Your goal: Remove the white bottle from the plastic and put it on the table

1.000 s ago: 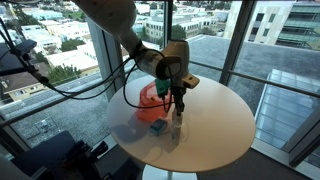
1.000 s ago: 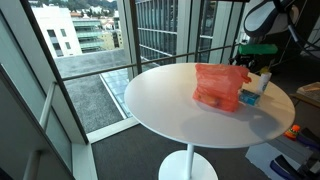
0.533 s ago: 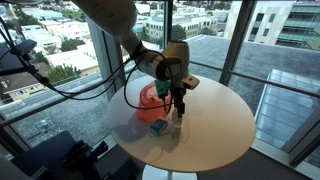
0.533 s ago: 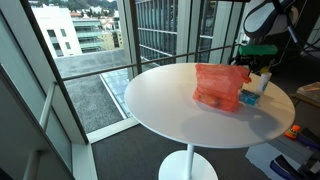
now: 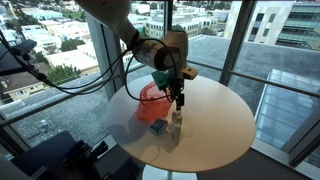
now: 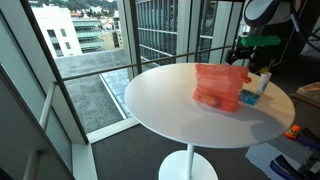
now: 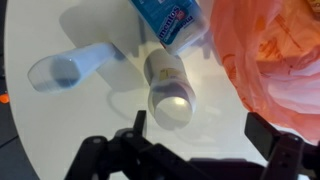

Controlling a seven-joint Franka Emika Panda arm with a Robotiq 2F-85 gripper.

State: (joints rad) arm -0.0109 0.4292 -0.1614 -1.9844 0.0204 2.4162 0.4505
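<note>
Your round table (image 5: 222, 128) (image 6: 160, 100) carries everything, all gathered on one side of its top. The red plastic bag (image 5: 149, 95) (image 6: 220, 86) (image 7: 272, 60) sits there on the table. Your arm (image 5: 120, 22) reaches down over that cluster. The gripper (image 5: 179, 102) (image 7: 195, 124) hangs straight above the bottle with clear air between them. In the wrist view its jaws stand wide apart, one finger on each side of the picture, gripping nothing. A teal box (image 5: 157, 127) (image 6: 250, 98) (image 7: 170, 20) lies on the table against the foot of the bag. The bottle (image 5: 177, 124) (image 6: 264, 82) (image 7: 168, 88) is out of the bag. It stands upright on the tabletop, just beside the box and near the side of the bag. You cannot tell whether it touches the box.
</note>
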